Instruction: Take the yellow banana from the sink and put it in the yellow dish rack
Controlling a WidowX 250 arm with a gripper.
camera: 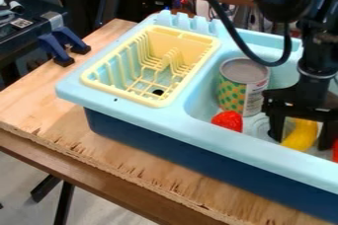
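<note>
Here at the right side of the sink (231, 143), the black tool (300, 142) hangs down into the basin, released, its two fingers spread wide with the banana (302, 134) between them. The banana lies low in the basin, a bright yellow curve near the front wall; whether either finger touches it is hard to say from this angle. Just left and a little farther back stands the can (243, 87), upright, grey on top, with green and orange patterning on its side. At its near left foot sits a red piece (228, 120), close to the front rim, and another bit of red (335, 151) peeks in at the right edge. Over on the left, a yellow rack (168, 101) sits in the sink's other section. Everything rests on the wooden desk (119, 160), with blue clamps (58, 43) at its far left.
</note>
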